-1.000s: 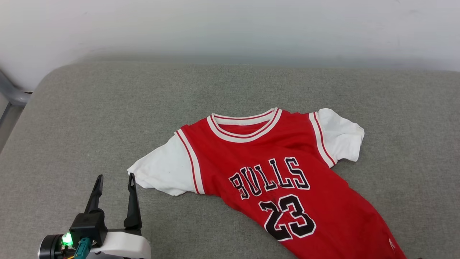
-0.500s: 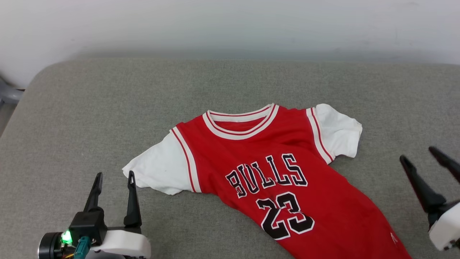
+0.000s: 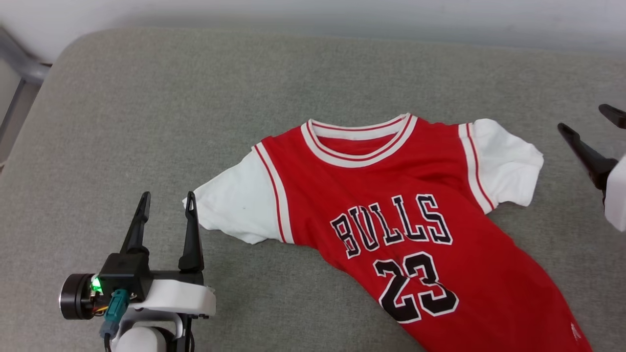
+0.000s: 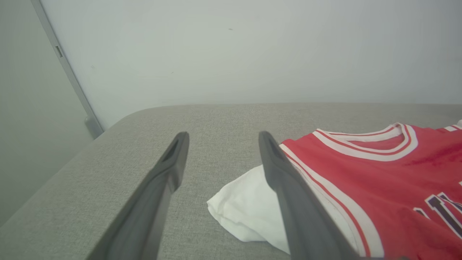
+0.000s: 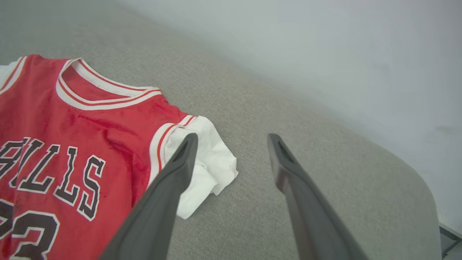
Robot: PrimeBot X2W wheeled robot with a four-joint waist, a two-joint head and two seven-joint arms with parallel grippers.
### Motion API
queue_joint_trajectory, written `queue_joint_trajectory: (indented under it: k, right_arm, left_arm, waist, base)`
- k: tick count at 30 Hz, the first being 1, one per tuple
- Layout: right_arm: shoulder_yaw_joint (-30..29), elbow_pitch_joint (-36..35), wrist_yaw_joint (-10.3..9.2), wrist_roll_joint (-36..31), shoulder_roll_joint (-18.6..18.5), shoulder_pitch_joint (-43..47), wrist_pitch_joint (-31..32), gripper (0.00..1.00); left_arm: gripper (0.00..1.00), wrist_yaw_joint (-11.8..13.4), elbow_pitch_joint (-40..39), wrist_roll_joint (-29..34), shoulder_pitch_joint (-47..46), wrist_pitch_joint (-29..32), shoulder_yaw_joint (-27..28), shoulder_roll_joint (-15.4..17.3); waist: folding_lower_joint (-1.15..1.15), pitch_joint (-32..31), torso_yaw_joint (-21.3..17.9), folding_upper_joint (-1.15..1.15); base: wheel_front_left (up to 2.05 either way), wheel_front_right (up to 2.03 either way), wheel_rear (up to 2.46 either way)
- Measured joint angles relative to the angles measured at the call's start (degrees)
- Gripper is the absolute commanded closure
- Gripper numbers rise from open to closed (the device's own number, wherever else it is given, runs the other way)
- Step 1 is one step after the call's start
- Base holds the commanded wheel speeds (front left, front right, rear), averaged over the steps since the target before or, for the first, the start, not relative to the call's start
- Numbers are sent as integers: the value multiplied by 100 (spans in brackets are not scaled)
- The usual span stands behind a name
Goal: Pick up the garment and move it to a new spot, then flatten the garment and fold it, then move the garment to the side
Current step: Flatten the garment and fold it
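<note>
The garment (image 3: 391, 215) is a red jersey-style T-shirt with white short sleeves, black letters and the number 23. It lies face up on the grey padded surface (image 3: 146, 98), its lower body running off toward the bottom right. My left gripper (image 3: 167, 198) is open, with its right fingertip just beside the edge of the left white sleeve (image 3: 234, 210). That sleeve (image 4: 245, 213) lies past the right finger of the left gripper (image 4: 222, 135). Open and empty, my right gripper (image 3: 584, 118) hovers to the right of the right sleeve (image 5: 205, 162), which sits beside the right gripper's (image 5: 232, 137) left finger.
A pale wall (image 3: 342, 12) runs along the far edge of the padded surface. A grey metal bar (image 3: 22, 63) stands past its rounded far left corner. Bare grey fabric surrounds the garment (image 5: 72, 126) on the left, far and right sides.
The head camera has tilted down and shifted, so the whole picture moved. My right gripper came into view at the right, open, and has risen beside the right sleeve. The garment lies as before.
</note>
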Motion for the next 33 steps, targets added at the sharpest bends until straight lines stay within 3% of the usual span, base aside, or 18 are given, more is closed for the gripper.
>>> queue_joint_trajectory:
  k: [10,19,26,27,28,33]
  right_arm:
    - [1169,1467,1,515,-301,-1243,1653,0]
    - [1845,2553,0,249,-76,-1911,1713,0]
    - [2138,2915,-2,544,-114,-2008,1418,0]
    - [2156,2947,-1,594,-118,-2007,1271,80]
    - [2184,2972,-1,642,-123,-2005,1149,100]
    - [2260,2951,2,789,-186,-1950,280,100]
  left_arm:
    - [0,7,-85,-56,-231,0,-54,-23]
    - [0,55,-152,-114,-493,0,-186,-38]
    - [0,85,-124,-149,-586,0,-166,-44]
    - [0,101,-115,-149,-584,0,-152,-44]
    - [0,100,-105,-149,-584,0,-134,-44]
    - [0,52,-100,-122,-577,0,-62,-46]
  waist:
    - [0,472,266,0]
    - [1,957,408,0]
    - [0,1080,455,0]
    - [0,1062,439,0]
    - [0,1038,422,0]
    - [0,823,325,0]
  base:
    - [0,0,0]
    - [0,0,0]
    - [0,0,0]
    - [0,0,0]
    - [0,0,0]
    - [0,0,0]
